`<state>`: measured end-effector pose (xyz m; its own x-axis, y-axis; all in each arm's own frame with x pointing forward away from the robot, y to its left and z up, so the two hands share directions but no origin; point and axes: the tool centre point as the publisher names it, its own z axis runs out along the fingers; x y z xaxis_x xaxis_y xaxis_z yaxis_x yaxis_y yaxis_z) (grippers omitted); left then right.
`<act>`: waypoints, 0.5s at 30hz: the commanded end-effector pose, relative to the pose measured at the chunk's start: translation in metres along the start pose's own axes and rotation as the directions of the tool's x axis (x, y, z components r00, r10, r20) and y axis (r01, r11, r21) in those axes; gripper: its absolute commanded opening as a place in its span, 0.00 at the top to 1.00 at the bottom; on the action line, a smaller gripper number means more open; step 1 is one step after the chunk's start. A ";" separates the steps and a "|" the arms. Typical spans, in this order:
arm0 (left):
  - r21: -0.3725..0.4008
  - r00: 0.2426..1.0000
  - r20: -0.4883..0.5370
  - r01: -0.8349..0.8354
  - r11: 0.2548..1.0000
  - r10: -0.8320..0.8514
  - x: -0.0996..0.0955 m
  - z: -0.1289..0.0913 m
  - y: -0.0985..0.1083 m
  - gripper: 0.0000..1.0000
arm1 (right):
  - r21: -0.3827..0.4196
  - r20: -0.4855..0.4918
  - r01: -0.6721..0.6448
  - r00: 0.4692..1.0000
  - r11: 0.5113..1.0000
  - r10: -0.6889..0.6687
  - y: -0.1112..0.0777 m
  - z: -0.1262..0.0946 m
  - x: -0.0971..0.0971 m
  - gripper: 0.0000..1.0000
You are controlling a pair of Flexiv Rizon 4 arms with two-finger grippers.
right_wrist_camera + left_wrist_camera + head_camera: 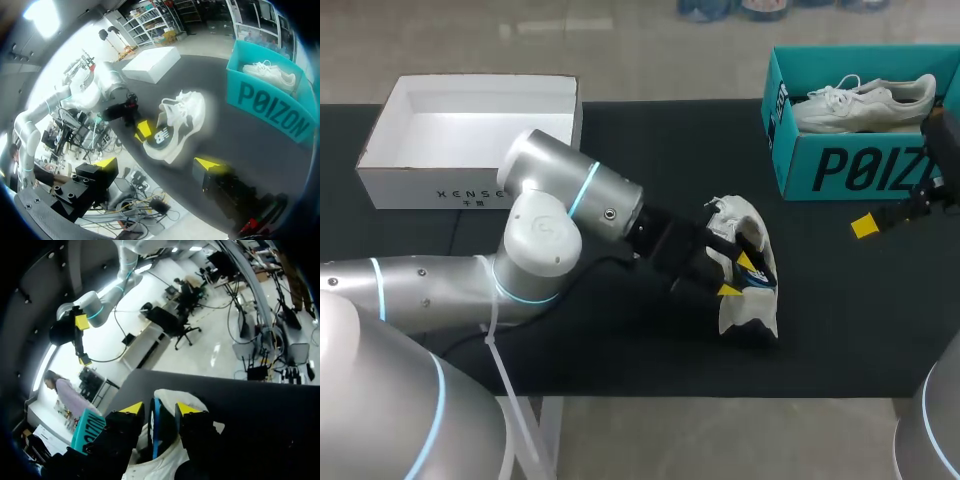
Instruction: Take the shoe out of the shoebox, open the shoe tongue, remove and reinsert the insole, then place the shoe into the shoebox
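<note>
The white-and-grey lace-up sneaker point(748, 268) is judged light, soft in the upper and stiff only along the sole, so the collar and tongue are expected to give under pressure. A hold across the heel or sole is thought steadier. The blue strip point(156, 426) inside it, apparently the insole's edge, is judged thin, bendable and apt to slip, and is best taken at its heel end. The sneaker is laid on its side on the black surface point(860, 320), near the front edge and right of the middle. It is well apart from the open teal cardboard shoebox point(840, 170) at the far right corner, in which a second white shoe point(865, 102) is seen. The left arm's fingers point(131, 410) are set into the sneaker's opening and stand apart, with the blue strip between them and no pinch shown on either side. The right arm's fingers point(210, 165) are spread wide and hold nothing, with the sneaker lying ahead of them.
</note>
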<state>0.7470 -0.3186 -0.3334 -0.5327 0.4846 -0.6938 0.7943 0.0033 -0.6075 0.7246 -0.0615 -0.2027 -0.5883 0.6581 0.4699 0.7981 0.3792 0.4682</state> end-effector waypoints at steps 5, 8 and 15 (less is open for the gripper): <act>-0.002 1.000 0.003 0.001 1.000 -0.001 0.000 0.001 0.003 0.75 | -0.001 0.004 -0.001 1.000 1.000 0.001 -0.001 0.000 0.001 0.00; -0.003 1.000 0.001 0.003 1.000 -0.003 0.000 0.001 0.005 0.75 | -0.001 0.004 -0.001 1.000 1.000 0.001 -0.001 0.000 0.001 0.00; -0.013 1.000 -0.013 0.014 1.000 -0.014 0.005 -0.003 0.011 0.69 | -0.001 0.004 -0.001 1.000 1.000 0.001 -0.001 0.000 0.001 0.00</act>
<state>0.7533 -0.3149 -0.3410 -0.5416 0.4883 -0.6843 0.7907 0.0195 -0.6119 0.7246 -0.0615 -0.2026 -0.5883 0.6581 0.4699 0.7981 0.3792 0.4682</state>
